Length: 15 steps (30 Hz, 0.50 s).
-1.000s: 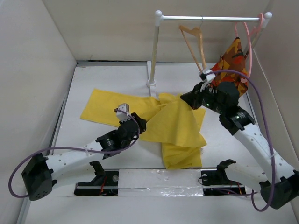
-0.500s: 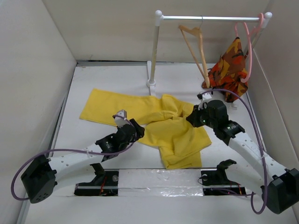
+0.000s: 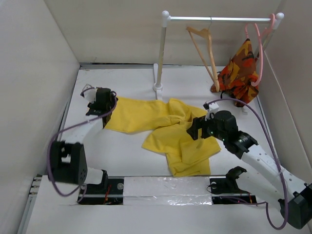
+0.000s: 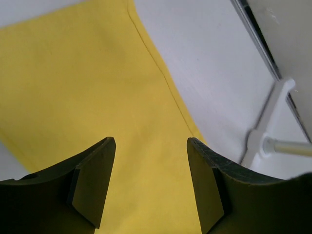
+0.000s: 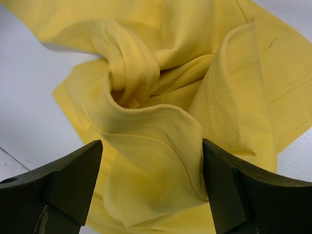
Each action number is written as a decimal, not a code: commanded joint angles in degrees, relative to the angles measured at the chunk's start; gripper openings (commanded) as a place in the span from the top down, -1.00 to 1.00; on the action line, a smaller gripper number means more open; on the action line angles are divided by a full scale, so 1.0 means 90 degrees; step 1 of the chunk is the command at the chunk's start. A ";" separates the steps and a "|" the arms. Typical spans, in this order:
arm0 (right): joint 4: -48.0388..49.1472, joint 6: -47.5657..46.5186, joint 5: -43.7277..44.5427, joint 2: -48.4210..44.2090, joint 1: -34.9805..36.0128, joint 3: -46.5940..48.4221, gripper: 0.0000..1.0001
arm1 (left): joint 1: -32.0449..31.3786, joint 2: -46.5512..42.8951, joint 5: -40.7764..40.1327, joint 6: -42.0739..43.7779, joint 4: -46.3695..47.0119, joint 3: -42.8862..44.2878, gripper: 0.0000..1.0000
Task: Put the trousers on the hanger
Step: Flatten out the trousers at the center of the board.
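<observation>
White surface (image 3: 122,158) is closed in on the left, at the back and on the right by plain beige walls (image 3: 34,73). A metal rail (image 3: 219,19) is carried on a white post (image 3: 159,53) at the back right. The hanger (image 3: 207,48) is hung on the rail by its hook and is tilted. Just beside it a pink hanger (image 3: 258,53) is hung, and an orange-red patterned garment (image 3: 239,70) is draped from it close to the right wall.

The trousers (image 3: 161,126) are laid on the middle of the surface, well apart from the hanger. One leg is stretched flat toward the left wall, and the rest is bunched and folded toward the near right.

Bare surface is left at the near left and in the back left corner. The right side is crowded by rail, garment and wall. A glossy strip of tape (image 3: 165,190) is laid along the near edge.

The left fingers (image 4: 92,180) are spread over the flat leg beside its seamed edge; the cloth is not touched. The right fingers (image 5: 73,185) are spread wide over a twisted fold, and nothing is pinched.
</observation>
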 commanded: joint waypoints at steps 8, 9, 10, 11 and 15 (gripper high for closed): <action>0.0239 0.0397 0.0569 -0.1619 -0.0804 0.0048 -0.64 | 0.1450 0.3160 0.0784 0.1379 -0.1094 0.2800 -0.13; 0.0230 0.0397 0.0569 -0.1736 -0.0912 0.0057 -0.56 | 0.1450 0.3296 0.0697 0.1457 -0.1220 0.2965 -0.13; 0.0201 0.0417 0.0569 -0.1824 -0.1106 0.0096 -0.44 | 0.1450 0.3588 0.0483 0.1526 -0.1492 0.3325 -0.13; 0.0210 0.0475 0.0598 -0.1922 -0.1185 0.0116 -0.24 | 0.1450 0.3716 0.0433 0.1710 -0.1562 0.3464 -0.13; 0.0483 0.0602 0.1183 -0.1456 -0.1595 -0.0098 0.88 | 0.1450 0.4274 0.0139 0.1994 -0.1905 0.4099 -0.13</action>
